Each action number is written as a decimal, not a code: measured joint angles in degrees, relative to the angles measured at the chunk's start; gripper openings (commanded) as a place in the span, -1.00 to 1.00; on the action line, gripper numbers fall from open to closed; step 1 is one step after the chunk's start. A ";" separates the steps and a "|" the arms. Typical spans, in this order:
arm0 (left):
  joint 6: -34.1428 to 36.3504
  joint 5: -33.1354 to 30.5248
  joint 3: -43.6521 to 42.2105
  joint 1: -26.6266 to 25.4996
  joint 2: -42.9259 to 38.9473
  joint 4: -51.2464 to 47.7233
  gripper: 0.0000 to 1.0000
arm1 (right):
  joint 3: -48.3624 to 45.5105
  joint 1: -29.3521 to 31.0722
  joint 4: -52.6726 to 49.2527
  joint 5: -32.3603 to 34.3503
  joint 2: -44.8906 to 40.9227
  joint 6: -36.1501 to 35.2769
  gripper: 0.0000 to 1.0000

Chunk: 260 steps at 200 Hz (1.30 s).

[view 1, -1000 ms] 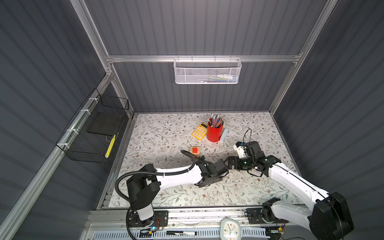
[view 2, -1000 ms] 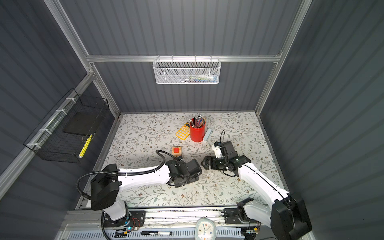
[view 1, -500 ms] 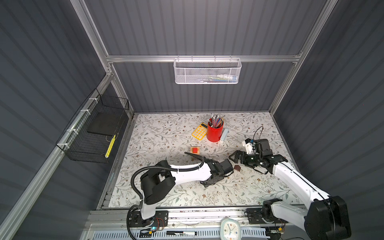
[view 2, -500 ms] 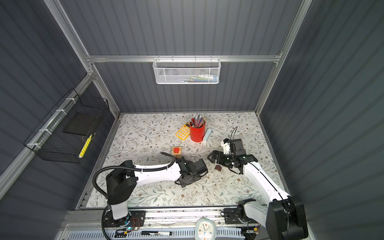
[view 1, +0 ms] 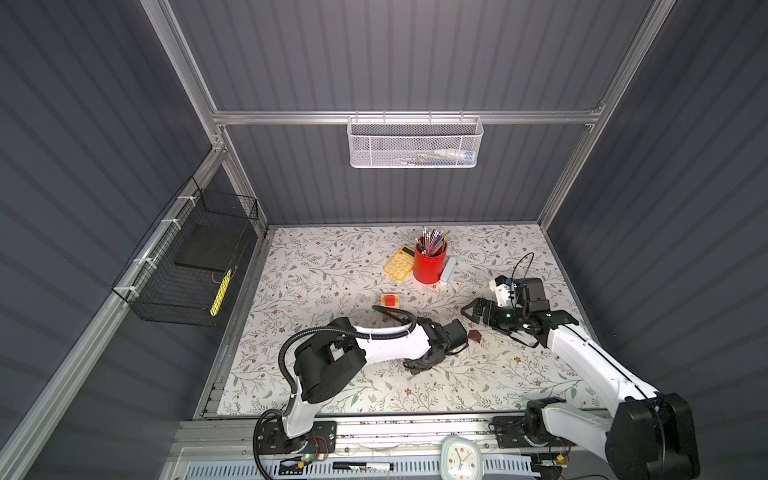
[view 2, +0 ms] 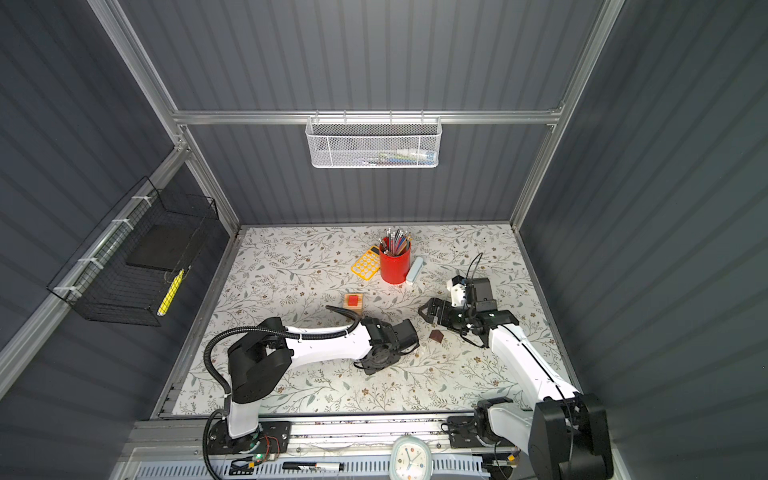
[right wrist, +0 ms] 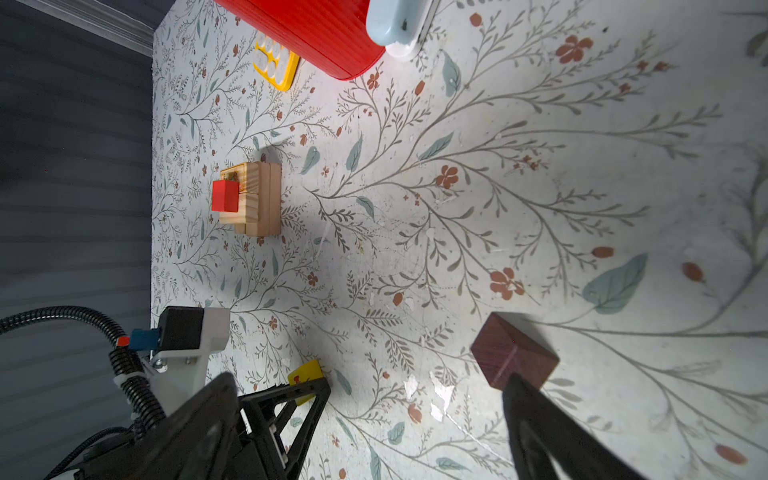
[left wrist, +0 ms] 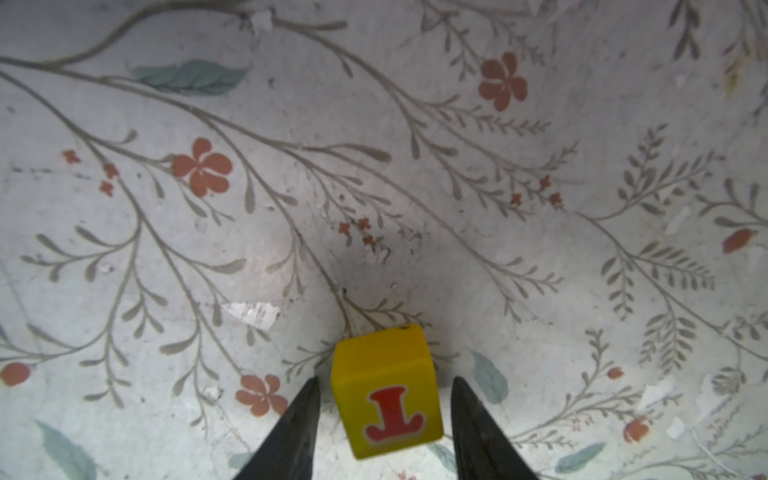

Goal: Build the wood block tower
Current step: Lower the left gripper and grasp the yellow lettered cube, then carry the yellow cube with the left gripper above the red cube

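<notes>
Now my left fingers [left wrist: 291,432] straddle the yellow lettered cube [left wrist: 386,399] on the worktop [left wrist: 415,166], narrowly parted and gripping nothing yet, my right fingers [right wrist: 540,428] wide and empty near the brown roof piece [right wrist: 513,355]; next, I judge, a square pinch and a lift to the red-topped block stack [right wrist: 253,199].

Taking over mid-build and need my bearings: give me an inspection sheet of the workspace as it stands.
Surface: floral mat, scuffed in spots.
Job's things: pale block stack topped by red cube; yellow lettered cube and brown roof piece loose on the mat.
Clutter: red pencil cup, yellow calculator, pale blue case, grouped at the back.
Grippers: left gripper open, straddling the yellow lettered cube, gaps both sides; right gripper wide open, empty.
Cables: black hose looping behind left gripper; thin cable arcing above right gripper.
Surroundings: white mesh basket, black wire basket, clock, marker.
</notes>
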 measured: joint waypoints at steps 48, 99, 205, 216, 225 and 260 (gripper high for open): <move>0.04 -0.42 3.17 0.55 2.21 -1.40 -0.10 | 0.00 -0.63 0.72 -0.70 0.02 -0.02 0.98; 1.22 -0.61 3.87 0.61 2.54 -2.40 -0.23 | 0.00 -0.74 1.09 -1.86 0.70 0.00 0.98; 9.97 -2.40 4.28 0.61 0.79 -4.07 -0.50 | -0.68 -0.79 0.70 -2.54 -1.20 0.22 0.98; 12.22 -3.52 4.72 0.61 -0.70 -5.14 -0.49 | -0.68 -0.79 0.57 -2.56 -2.19 0.24 0.98; 14.53 -4.42 5.35 0.61 -2.08 -6.19 -0.49 | -0.63 -0.79 0.50 -2.58 -2.67 0.22 0.98; 25.86 -7.10 11.23 2.08 -6.45 -11.17 -0.51 | 0.28 -0.17 -0.79 -2.45 -2.62 0.11 0.98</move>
